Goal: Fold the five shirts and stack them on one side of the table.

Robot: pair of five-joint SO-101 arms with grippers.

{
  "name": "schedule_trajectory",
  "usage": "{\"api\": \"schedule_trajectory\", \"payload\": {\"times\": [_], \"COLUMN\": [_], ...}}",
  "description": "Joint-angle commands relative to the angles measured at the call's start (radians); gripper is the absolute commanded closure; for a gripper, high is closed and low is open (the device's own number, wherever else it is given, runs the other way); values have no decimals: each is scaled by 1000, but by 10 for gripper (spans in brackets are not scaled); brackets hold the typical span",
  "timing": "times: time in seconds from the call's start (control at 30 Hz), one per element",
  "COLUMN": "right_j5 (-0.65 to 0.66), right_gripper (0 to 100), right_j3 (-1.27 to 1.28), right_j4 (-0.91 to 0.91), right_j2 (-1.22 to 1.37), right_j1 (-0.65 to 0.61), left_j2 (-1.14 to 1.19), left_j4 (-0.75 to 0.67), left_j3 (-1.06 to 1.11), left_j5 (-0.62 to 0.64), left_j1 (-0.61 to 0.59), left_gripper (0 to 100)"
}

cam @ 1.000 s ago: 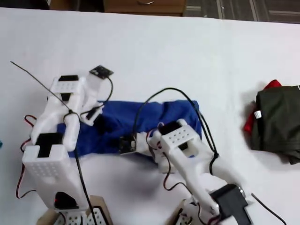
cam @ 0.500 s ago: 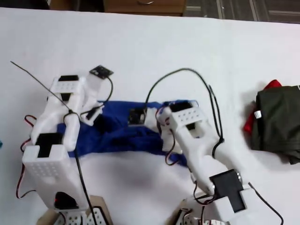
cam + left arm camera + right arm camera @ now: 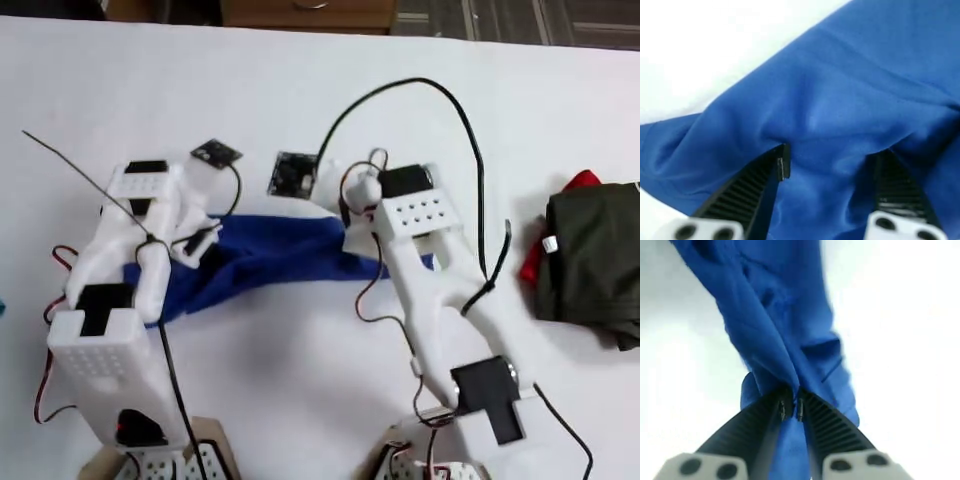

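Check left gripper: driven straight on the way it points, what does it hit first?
The blue shirt. The left gripper points into it with jaws open, cloth bunched between them; the tips seem to touch it, though depth is unclear.

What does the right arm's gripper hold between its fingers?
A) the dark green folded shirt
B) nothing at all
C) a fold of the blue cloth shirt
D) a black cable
C: in the right wrist view, the right gripper is closed on a bunched fold of the blue cloth shirt.
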Motion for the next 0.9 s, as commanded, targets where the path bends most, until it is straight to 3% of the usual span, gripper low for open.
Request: {"api": "schedule_trajectory", "payload": {"times": [0.0,0.6,0.77,0.87], "right_j5": [-6,-71,-170,-189], "right_gripper": [975,978,974,919], "right_j3": [-71,-417,-519,-551], "right_j4": [-30,-7,21,58], "right_j2": [61,397,400,409], "right_j1": [13,28,53,50], "left_j2": [20,20,20,20], "left_j4": [14,14,14,14], "left_j3": [1,1,1,1], "left_j5": [-9,-9,-9,-9], "left_j1": [3,3,3,3], "left_gripper": [711,711,711,711]}}
